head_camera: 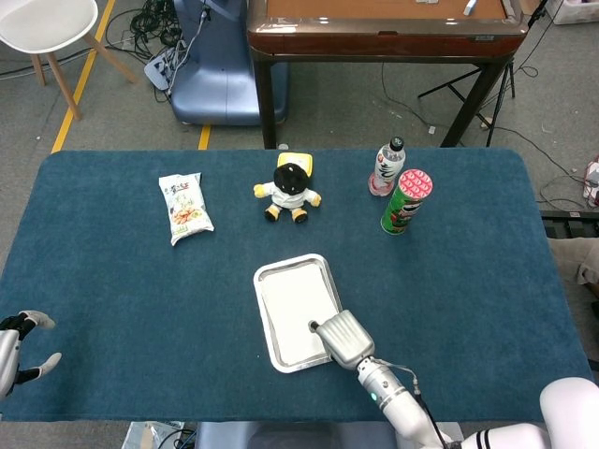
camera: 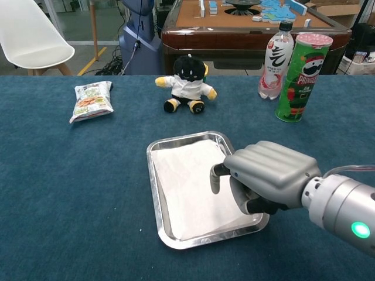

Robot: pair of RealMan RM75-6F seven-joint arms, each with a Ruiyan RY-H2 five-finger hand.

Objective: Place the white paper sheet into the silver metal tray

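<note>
White paper sheet (camera: 190, 188): lies flat inside silver metal tray (camera: 157, 199). Right hand (camera: 266, 177): over tray's near-right corner, fingers curled, holding nothing. Left hand (head_camera: 21, 344): far left of tray, fingers apart, at bench (head_camera: 122, 281) edge.

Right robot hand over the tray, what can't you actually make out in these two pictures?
- Chest view: the right robot hand covers the near right part of the white paper sheet and silver metal tray; whether its fingertips touch the sheet is hidden.
- Head view: the same corner lies under the hand's back.
- Head view: the left robot hand is cut off by the left edge.
- Head view: the snack bag print is too small to read.
</note>
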